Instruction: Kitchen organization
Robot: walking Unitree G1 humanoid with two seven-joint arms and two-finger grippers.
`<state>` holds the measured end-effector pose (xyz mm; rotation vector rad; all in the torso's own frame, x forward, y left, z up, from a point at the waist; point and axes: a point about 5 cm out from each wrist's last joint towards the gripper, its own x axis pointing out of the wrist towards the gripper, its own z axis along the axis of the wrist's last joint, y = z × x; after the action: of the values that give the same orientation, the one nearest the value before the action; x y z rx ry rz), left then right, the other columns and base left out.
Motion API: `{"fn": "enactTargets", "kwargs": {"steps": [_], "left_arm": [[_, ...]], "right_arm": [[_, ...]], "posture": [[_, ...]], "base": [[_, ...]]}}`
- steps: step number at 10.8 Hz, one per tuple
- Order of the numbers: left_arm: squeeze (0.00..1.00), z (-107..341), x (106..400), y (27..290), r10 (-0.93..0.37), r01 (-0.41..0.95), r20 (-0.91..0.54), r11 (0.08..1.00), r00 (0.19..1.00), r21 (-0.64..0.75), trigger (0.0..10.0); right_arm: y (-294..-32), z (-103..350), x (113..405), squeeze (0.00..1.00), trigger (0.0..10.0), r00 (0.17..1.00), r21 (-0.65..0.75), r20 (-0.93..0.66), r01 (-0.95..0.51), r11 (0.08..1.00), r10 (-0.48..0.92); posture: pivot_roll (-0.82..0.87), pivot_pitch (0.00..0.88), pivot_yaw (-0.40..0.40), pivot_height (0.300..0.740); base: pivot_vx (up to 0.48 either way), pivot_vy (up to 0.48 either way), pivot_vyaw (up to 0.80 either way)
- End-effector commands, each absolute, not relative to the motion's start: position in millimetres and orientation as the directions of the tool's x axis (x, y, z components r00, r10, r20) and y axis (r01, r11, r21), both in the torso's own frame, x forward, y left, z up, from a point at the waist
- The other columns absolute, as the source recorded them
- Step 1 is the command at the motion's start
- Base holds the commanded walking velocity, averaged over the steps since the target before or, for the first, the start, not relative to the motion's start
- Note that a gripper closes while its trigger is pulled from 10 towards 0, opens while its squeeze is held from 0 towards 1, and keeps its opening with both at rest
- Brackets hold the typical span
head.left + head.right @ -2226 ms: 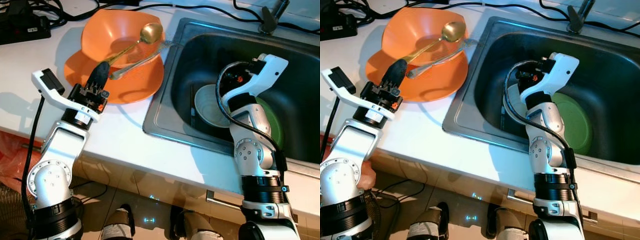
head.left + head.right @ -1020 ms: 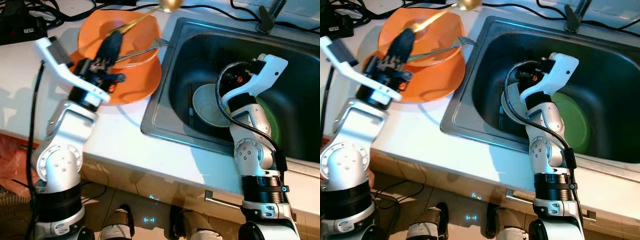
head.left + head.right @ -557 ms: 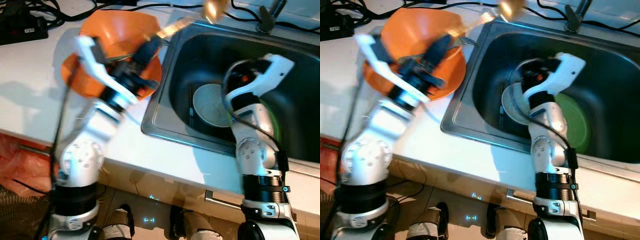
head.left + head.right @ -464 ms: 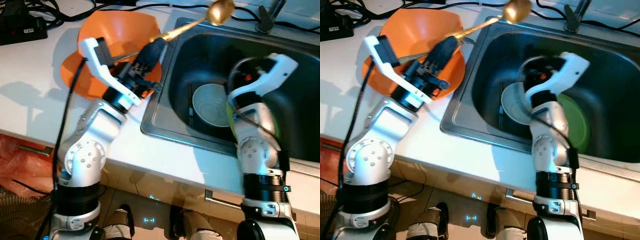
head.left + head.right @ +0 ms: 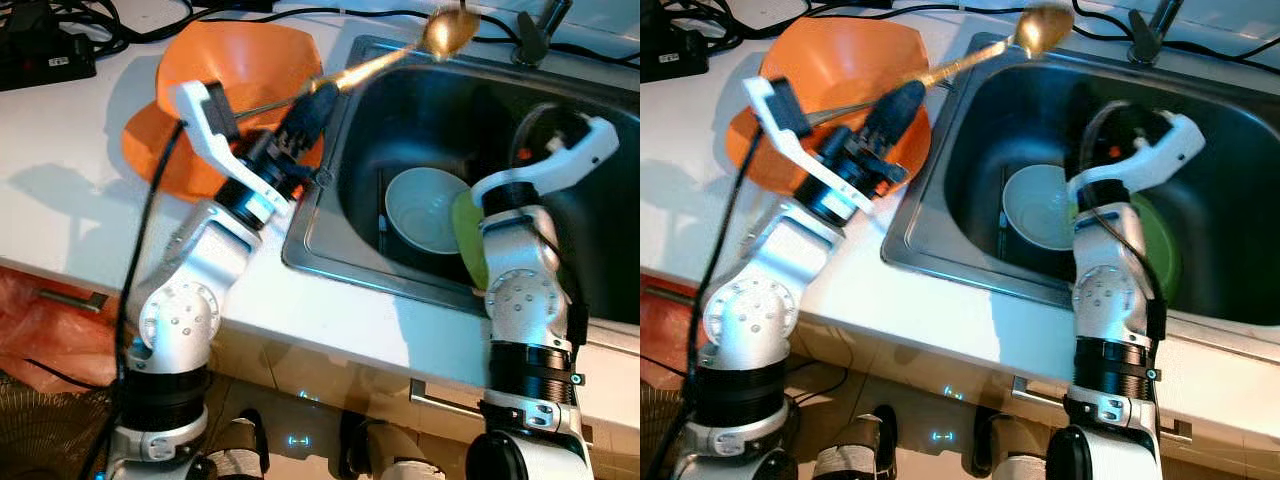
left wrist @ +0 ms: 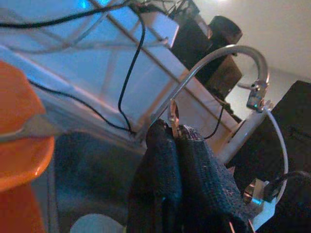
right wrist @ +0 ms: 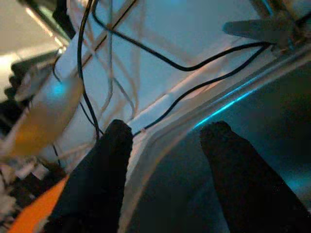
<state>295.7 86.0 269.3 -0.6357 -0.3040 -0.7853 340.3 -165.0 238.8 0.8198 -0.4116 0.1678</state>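
Observation:
My left gripper [image 5: 318,98] is shut on the handle of a gold spoon [image 5: 448,30] and holds it in the air, slanting out over the sink's [image 5: 330,235] back left corner. In the left wrist view the thin handle [image 6: 173,115] sticks out from between the closed black fingers [image 6: 163,150]. Behind that arm an orange bowl [image 5: 235,62] rests on an orange plate [image 5: 150,150], with a silver fork [image 5: 262,103] lying in the bowl. My right gripper [image 7: 167,128] is held open above the sink, holding nothing. A white bowl [image 5: 425,208] and a green plate [image 5: 1155,255] lie on the sink floor.
The faucet [image 5: 535,35] stands at the sink's back rim. Black cables [image 5: 250,12] run along the back of the white counter [image 5: 60,170], and a black power strip [image 5: 45,55] sits at the far left. The counter's front edge drops to the floor.
My left gripper lifted the gold spoon out of the orange bowl and swung it right, over the sink. My right arm shifted right, uncovering the white bowl.

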Motion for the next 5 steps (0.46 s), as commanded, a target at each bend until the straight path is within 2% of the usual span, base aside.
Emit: {"fn": "enactTargets", "kwargs": {"steps": [1,5], "left_arm": [[0.00,266.8,294.2,81.1,-0.583,0.749,0.470,0.521,0.663,-0.409,10.0],[0.00,258.0,294.1,75.3,-0.598,0.745,0.446,0.509,0.666,-0.431,10.0]], "right_arm": [[-167.7,246.2,337.9,1.00,10.0,0.897,0.689,0.442,-0.319,0.651,-0.028],[-172.4,251.8,336.4,1.00,10.0,0.885,0.741,0.463,-0.358,0.568,-0.046]], "posture": [[0.13,0.256,-0.026,0.740],[0.13,0.259,-0.028,0.740]], "base": [[0.000,0.000,0.00],[0.000,0.000,0.00]]}}
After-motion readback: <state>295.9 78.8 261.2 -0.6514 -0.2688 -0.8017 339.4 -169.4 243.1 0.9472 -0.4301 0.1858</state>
